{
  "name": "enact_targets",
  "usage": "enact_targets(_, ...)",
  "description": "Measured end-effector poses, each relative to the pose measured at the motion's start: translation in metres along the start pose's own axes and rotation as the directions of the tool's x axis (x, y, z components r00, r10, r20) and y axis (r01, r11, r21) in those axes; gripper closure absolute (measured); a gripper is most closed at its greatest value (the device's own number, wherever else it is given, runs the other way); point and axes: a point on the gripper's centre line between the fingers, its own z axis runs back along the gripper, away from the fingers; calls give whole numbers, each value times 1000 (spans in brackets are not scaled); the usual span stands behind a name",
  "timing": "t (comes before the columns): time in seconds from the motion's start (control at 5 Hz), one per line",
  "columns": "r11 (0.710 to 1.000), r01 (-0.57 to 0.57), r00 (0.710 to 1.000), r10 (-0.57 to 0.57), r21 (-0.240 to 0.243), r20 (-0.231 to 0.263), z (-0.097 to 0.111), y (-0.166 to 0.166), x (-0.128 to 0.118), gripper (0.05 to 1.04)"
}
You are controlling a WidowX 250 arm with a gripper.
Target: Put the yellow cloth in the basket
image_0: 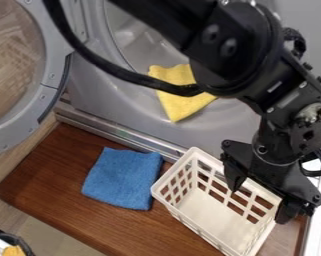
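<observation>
Picking up the yellow cloth (179,95) seemed to be the step in hand, since it lay outside the white basket (173,169). It hung over the lip of the machine's round opening (119,35), beyond the basket and up to its left as the camera saw it. The black gripper (261,196) was over the basket's right side, its two fingers spread wide apart, with nothing seen between them. The next move, I judged, called for lifting clear of the basket's rim, crossing to the opening and closing on a fold of the cloth; the blue cloth (122,178), to the basket's left, was best left alone. The yellow cloth was a bright, plain piece, its lower part narrowing to a soft corner that pointed down toward the basket. Creases bent its upper part, and the arm hid some of it. It looked thin and limp, likely easy to pinch.
</observation>
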Motion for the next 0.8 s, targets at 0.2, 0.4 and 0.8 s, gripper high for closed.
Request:
enact_targets(0.2,1000,4,1000,-4,8,-21,-5,1,-5,83)
enact_targets(0.4,999,-28,1000,28,32,-1,-2,25,-2,83)
enact_targets(0.8,981,-193,980,195,-35,50,10,70,6,83)
